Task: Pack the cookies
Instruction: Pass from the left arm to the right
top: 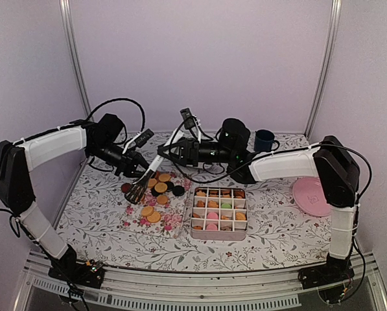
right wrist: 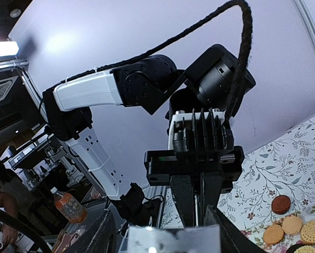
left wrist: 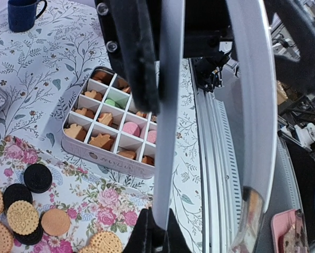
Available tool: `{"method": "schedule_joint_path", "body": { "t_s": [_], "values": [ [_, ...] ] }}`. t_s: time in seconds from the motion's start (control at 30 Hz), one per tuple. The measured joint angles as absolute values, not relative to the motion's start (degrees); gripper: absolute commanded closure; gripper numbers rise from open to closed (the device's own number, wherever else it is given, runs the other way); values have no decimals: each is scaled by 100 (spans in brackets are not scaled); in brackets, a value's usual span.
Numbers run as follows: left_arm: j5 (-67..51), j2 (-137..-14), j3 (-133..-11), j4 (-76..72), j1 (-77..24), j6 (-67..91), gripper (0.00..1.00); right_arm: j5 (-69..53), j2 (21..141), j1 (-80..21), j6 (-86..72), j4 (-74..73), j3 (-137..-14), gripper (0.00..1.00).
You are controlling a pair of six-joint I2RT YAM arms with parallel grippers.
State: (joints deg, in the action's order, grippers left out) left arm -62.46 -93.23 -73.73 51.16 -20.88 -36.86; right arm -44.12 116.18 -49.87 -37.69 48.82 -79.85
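a: packing status?
b: far along, i'd say. the tin (top: 219, 236) sits mid-table, split into a grid of cells, and most cells show cookies (top: 161, 188): mainly orange, a couple pink, one green.
a: every cell full?
b: can't tell. in the left wrist view one or two cells by the tin's edge look pale, maybe bare, too small to call.
a: what's outside the tin?
b: a loose pile on the floral mat (top: 170, 223) just left of the tin, orange ones plus several dark ones. that's the remaining work as i read it.
a: left side?
b: left gripper (left wrist: 160, 234) is pinched tight on one blade of the tongs (left wrist: 168, 105). in the top view the tongs slant down to the pile and their dark tips sit at its near-left edge. can't tell if anything is between the tips.
a: right side?
b: right gripper (right wrist: 162, 234) reaches across to the upper end of the tongs, jaws apart on either side of a metal piece there. pressing it or only bracketing it, cannot tell.
a: current step?
b: my guess is they're lining up a pick from the pile, both arms on the tongs. after that comes a carry over to a free cell, if there is one.
a: anything else?
b: blue mug (top: 266, 140) at the back, pink plate (top: 310, 197) at the right, both well apart from the pile.
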Motion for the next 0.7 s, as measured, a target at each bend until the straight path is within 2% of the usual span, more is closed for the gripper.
{"method": "schedule_joint_path", "body": {
  "t_s": [0.3, 0.53, 0.7],
  "values": [
    [-6198, -9323, -7373, 5168, -2106, -3771, 100, -4744, 11904, -4984, -3839, 4722, -8287, 53],
    [-6121, -9323, -7373, 5199, -2152, -3782, 100, -4856, 11935, -4980, -3852, 4668, -8331, 63],
    [-6066, -9323, -7384, 5249, -2163, -3686, 92, -4801, 11933, -4980, -3739, 4626, -8305, 66]
  ]
}}
